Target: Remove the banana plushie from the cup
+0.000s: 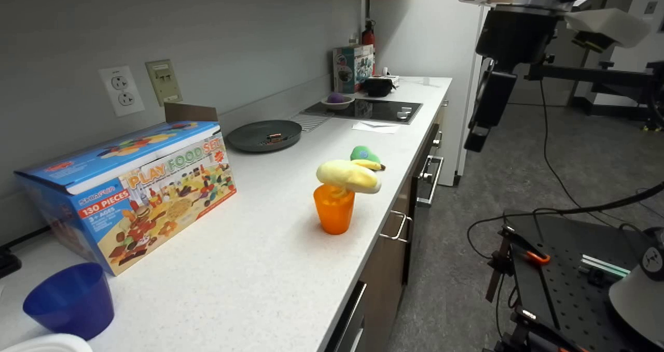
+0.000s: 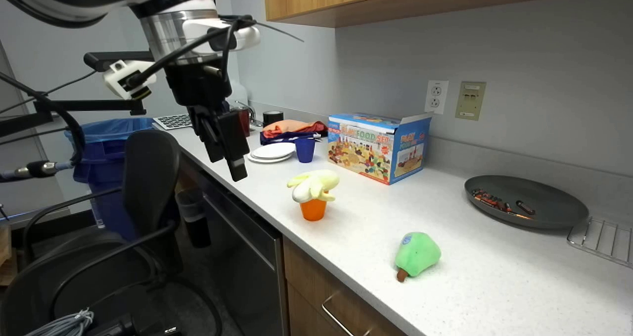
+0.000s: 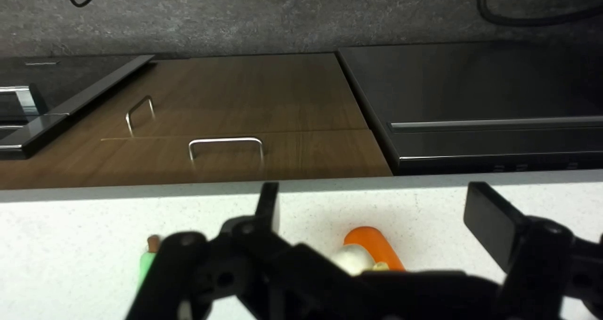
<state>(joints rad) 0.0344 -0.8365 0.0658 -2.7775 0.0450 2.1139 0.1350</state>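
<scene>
No removal yet — banana plushie (image 1: 347,176) pokes from the orange cup (image 1: 334,213)! End effector (image 3: 377,211) spread wide, empty — grasp, lift remain.

In view were one gripper (image 3: 376,204) with two fingers (image 3: 490,225), one banana plushie (image 1: 347,175), one orange cup (image 1: 334,213), one green toy (image 2: 418,253), one dark blue cup (image 1: 78,308), one dark pan (image 2: 549,200) and one play-food box (image 1: 171,186).
</scene>
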